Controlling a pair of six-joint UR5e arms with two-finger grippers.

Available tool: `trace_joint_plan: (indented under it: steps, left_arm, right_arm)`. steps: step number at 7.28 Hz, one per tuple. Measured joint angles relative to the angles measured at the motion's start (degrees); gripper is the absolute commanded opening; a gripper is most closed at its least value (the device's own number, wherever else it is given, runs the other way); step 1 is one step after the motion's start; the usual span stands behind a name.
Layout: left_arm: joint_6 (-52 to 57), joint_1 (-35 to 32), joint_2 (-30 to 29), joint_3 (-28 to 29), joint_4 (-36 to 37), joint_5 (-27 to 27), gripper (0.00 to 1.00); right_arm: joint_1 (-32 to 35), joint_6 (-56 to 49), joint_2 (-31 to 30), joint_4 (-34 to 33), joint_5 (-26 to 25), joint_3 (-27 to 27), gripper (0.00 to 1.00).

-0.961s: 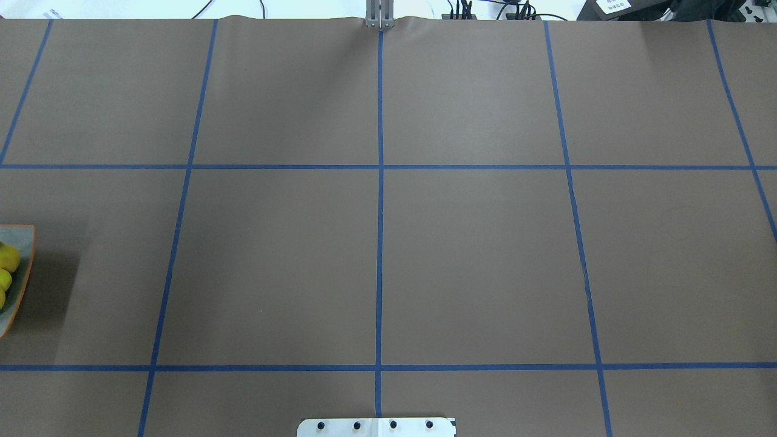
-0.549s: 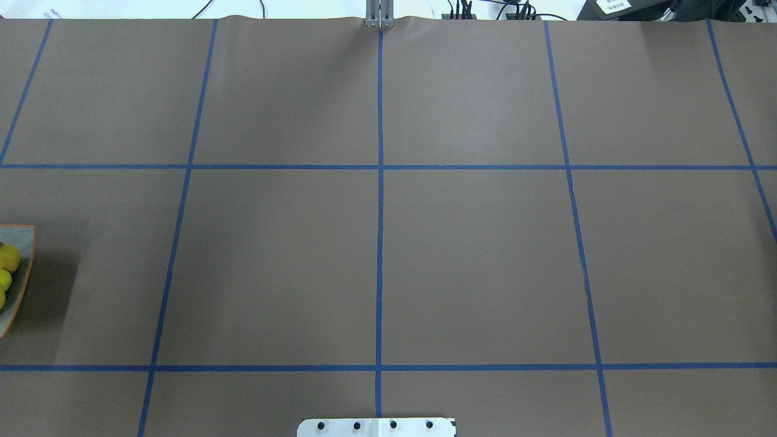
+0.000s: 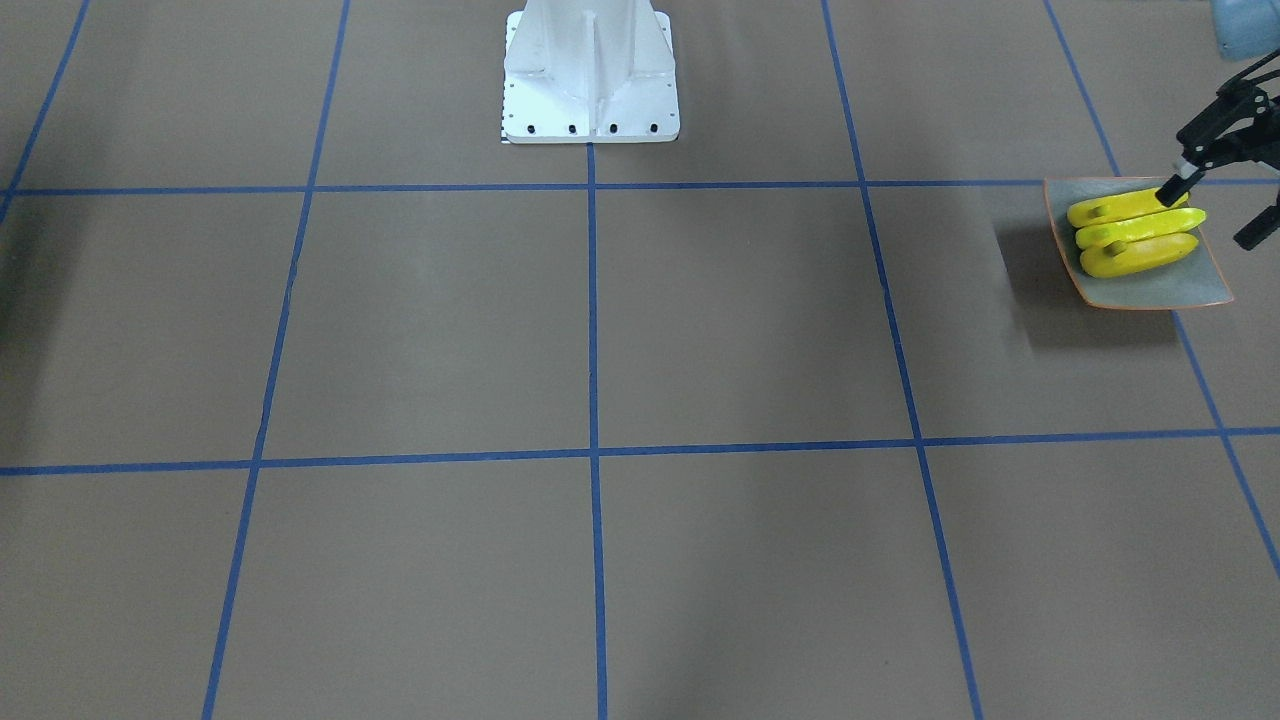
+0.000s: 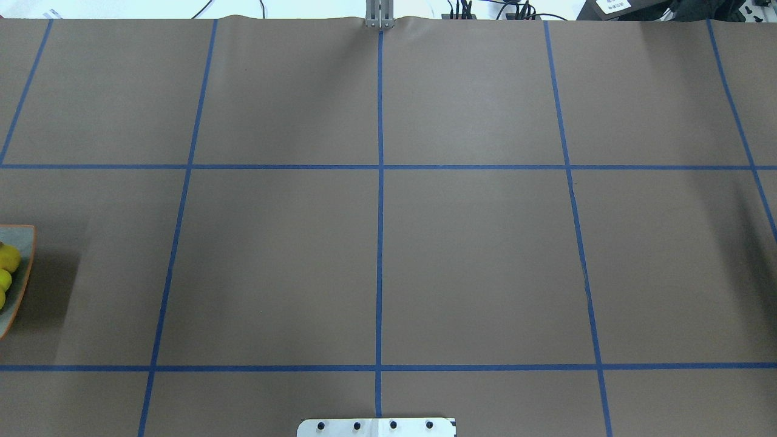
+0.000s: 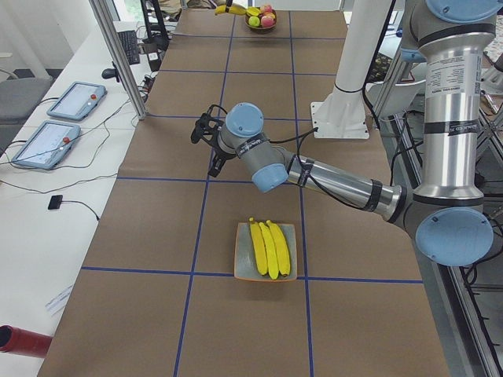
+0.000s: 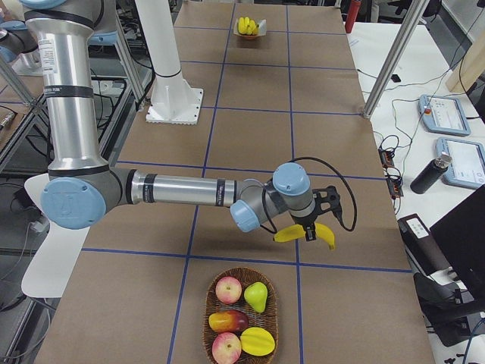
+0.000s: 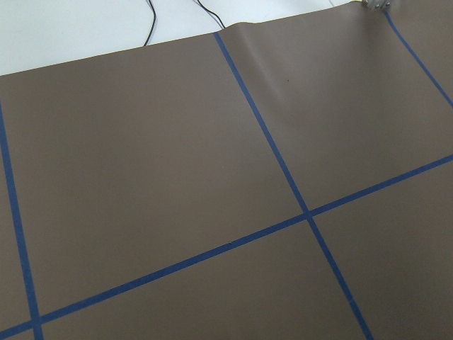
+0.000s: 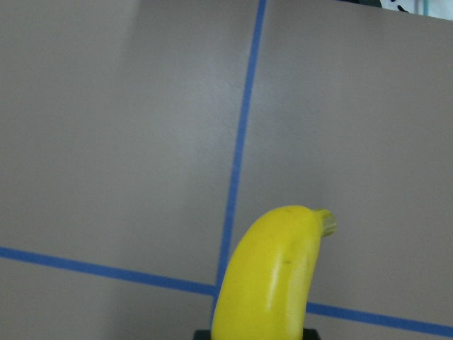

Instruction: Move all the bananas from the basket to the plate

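The grey-green plate (image 3: pixel 1150 288) with an orange rim holds three yellow bananas (image 3: pixel 1135 235) side by side. It also shows at the left edge of the overhead view (image 4: pixel 24 267) and in the exterior left view (image 5: pixel 240 255). My left gripper (image 3: pixel 1212 208) is open and empty, raised just beyond the plate's outer side. My right gripper (image 6: pixel 322 218) is shut on a fourth banana (image 6: pixel 303 233) and holds it above the table, just past the woven basket (image 6: pixel 239 271). The right wrist view shows this banana (image 8: pixel 272 283) over a blue tape cross.
The basket holds apples (image 6: pixel 229 290), a pear (image 6: pixel 256 296) and a mango (image 6: pixel 258 341). The white post stands at the table's middle edge. Metal posts (image 6: pixel 394 53) and tablets (image 6: pixel 443 114) line the operators' side. Brown paper with blue tape grid (image 4: pixel 379 243) covers the table.
In the overhead view the plate and its bananas have not moved. A faint shadow has come in at the right edge of the table.
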Motion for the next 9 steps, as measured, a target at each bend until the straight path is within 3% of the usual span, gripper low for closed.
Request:
trace_joint_plan:
  steps: [2, 4, 7, 8, 9]
  left_arm:
    - [-11.4, 7.2, -5.9, 0.7, -5.1, 0.3, 1.00]
    - [-22.1, 14.3, -14.9, 2.6, -6.2, 2.0, 1.00]
    - [-34.8, 27.0, -25.0, 2.8, -6.4, 16.6, 1.00]
    - [-38.1, 30.4, -28.0, 2.7, -6.3, 20.9, 1.00]
    - [-39.9, 32.9, -29.9, 2.6, -6.3, 23.7, 1.00]
  right_arm:
    - [-8.6, 16.1, 3.0, 0.1, -1.2, 6.1, 0.00]
    - [-17.1, 33.0, 7.9, 0.1, -5.6, 10.7, 0.00]
    - [-28.5, 55.2, 16.7, -0.4, -15.5, 14.7, 0.00]
    - [-31.8, 60.3, 20.4, -2.8, -18.5, 15.2, 0.00]
    - [-34.6, 63.2, 24.8, -9.7, -20.9, 16.4, 0.00]
